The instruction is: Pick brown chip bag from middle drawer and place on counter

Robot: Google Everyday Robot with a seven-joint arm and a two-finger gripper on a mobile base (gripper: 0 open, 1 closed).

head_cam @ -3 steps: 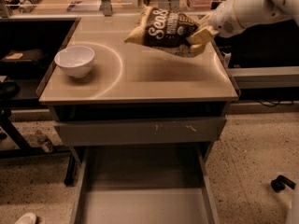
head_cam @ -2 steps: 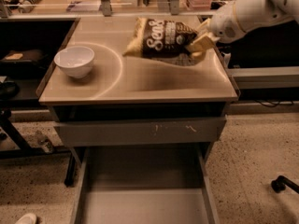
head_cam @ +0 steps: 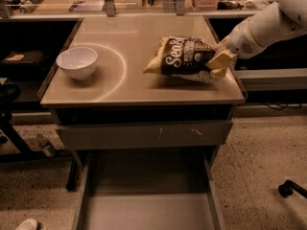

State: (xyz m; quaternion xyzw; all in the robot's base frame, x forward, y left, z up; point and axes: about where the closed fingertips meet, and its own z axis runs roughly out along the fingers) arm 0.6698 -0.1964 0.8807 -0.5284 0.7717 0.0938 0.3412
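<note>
Fingers (head_cam: pixel 220 59) pinching the tan right-hand end of the brown chip bag (head_cam: pixel 184 56), with the gripper (head_cam: pixel 216 66) held low at the right edge of the glossy beige counter surface (head_cam: pixel 144 87).

Reaching in from the upper right, a white arm (head_cam: pixel 268 23) angled down towards that edge.

At the bottom of the grey cabinet, the middle drawer (head_cam: pixel 148 210) pulled well out, with no bag on its plain floor. Above it, a closed drawer front (head_cam: pixel 144 134) marked with pale scratches.

On the right half of the surface, the bag on its side, long axis running left to right. Left tan end pointing towards a white bowl (head_cam: pixel 76 62), well apart on the left half; right end in the grasp. Appears to rest on the surface; hard to tell whether fully settled under the lifted right corner.

Looks like the closing step of the task: bag out of the drawer and down on top, release not yet made. Calls, by this reading, for letting go and backing off to the right along the bag's own long axis, away from the bowl, so as not to drag the bag off the near right edge.

Reads "Sea" in large white script across the dark brown face, then an "S" starting a second word lost in a crease. Smaller white print and a round seal near the gripped end, too small to read.
</note>
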